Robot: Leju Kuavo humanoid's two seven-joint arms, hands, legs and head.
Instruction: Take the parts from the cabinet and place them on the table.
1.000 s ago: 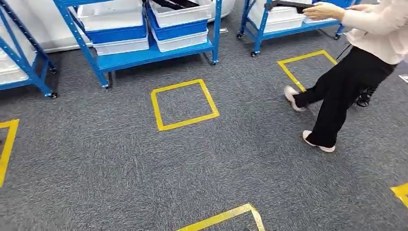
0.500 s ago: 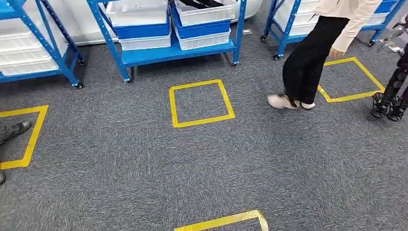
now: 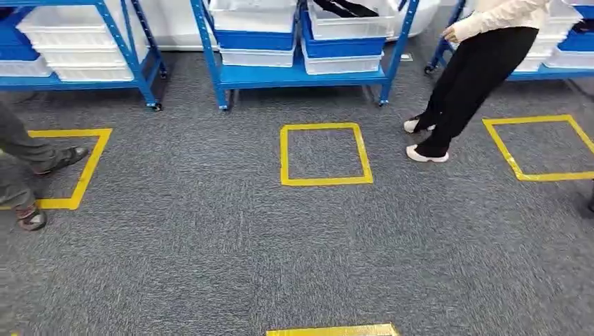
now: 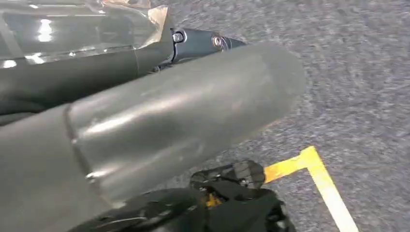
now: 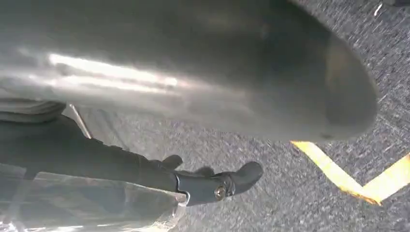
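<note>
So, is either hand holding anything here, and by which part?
It cannot be told. The left hand and right hand hang over the carpet, close and blurred; no grasp on any part is clear.

The left hand (image 4: 159,121) and right hand (image 5: 193,82) both point down, thick grey thumbs out, dark fingers (image 4: 203,43) stretched long. Whether they hold anything is unclear.

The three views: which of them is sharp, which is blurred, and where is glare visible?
Head view: evenly lit and mostly sharp; the yellow square and blue shelf are crisp. Left wrist view: the left hand is near and soft, with glare on clear plastic. Right wrist view: the right hand is very blurred, with a bright streak on it.
</note>
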